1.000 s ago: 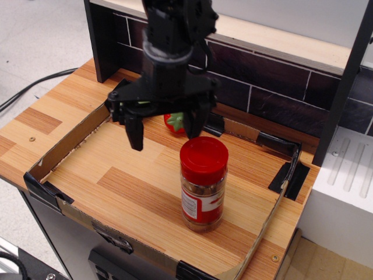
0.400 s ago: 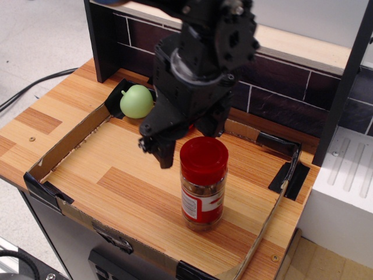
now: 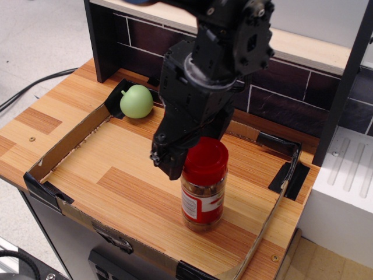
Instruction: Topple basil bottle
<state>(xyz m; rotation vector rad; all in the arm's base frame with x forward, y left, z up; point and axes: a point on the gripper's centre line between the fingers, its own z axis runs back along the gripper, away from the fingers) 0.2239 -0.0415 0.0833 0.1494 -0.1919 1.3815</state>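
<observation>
The basil bottle is a clear jar with a wide red lid, a red and white label and brownish contents. It stands roughly upright in the right half of the shallow cardboard tray. My black gripper hangs low over the back left of the lid. One finger reaches down beside the lid's left edge, touching or nearly touching it. The other finger is hidden behind the lid and the gripper body. The jaws look spread open and hold nothing.
A green ball lies in the tray's back left corner. A dark tiled back wall and a black post stand behind the tray. A white unit sits to the right. The small red tomato is hidden behind the arm.
The gripper has moved right and down from the tray's back left to the bottle's lid and has turned. The green ball is uncovered. The bottle has barely shifted.
</observation>
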